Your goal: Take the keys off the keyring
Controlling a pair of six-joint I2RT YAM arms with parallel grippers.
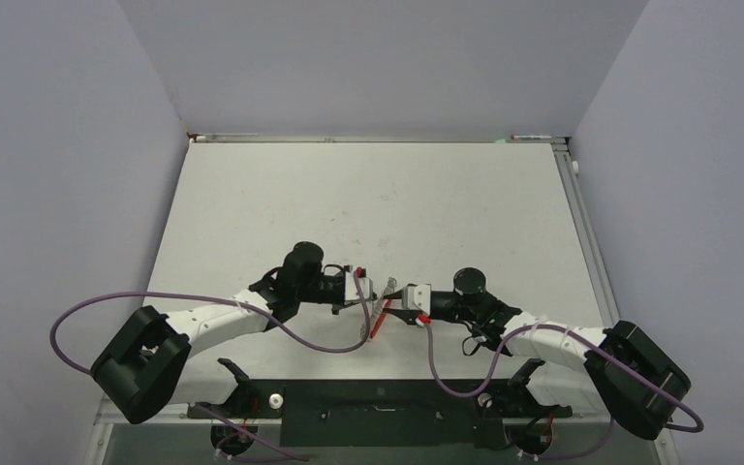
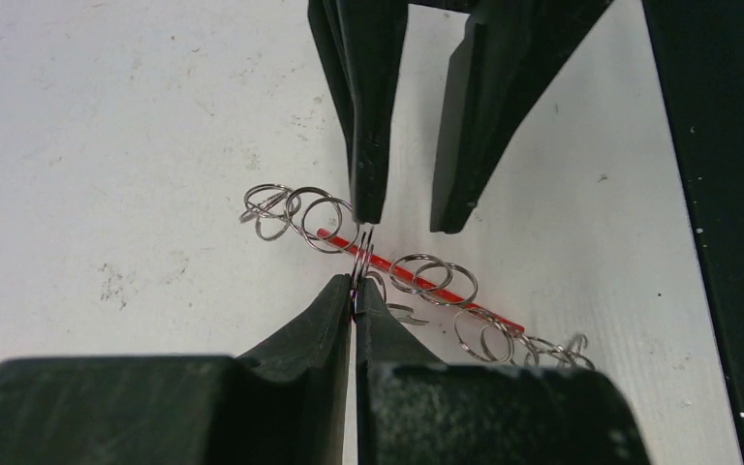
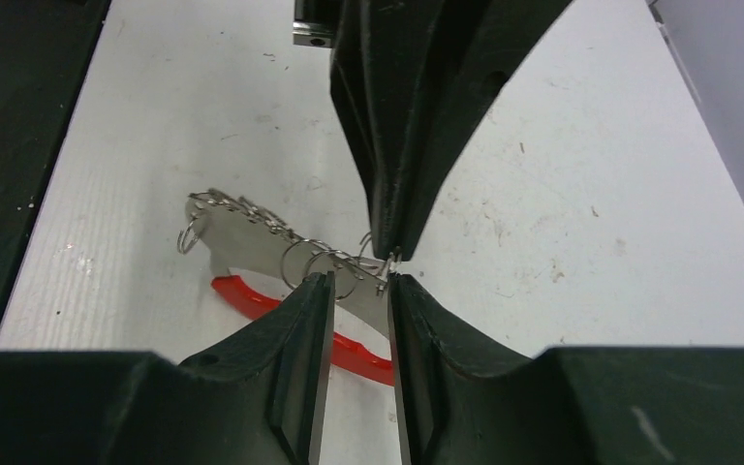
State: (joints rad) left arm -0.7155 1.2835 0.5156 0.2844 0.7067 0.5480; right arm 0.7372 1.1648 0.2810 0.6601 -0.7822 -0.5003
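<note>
Keyring (image 1: 379,320), red strap (image 3: 252,295) and small rings (image 2: 426,276), is held in the air toward the six o'clock edge of the table (image 1: 368,194), with flat keys (image 3: 242,242) attached. At its nine o'clock the left pincer (image 2: 356,291) is clamped on one ring. At three o'clock the right pincer (image 3: 360,281) stands partly open, holding nothing. Step in hand: steadying the ring. The next move probably calls for gripping a key and working it off.

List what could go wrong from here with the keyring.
The left pincer pinches the thin keyring only at its very tips, so it may slip free. The right pincer stands open right beside that grip; closing could catch the wrong one of the wire loops strung along the grey plate's edge.
</note>
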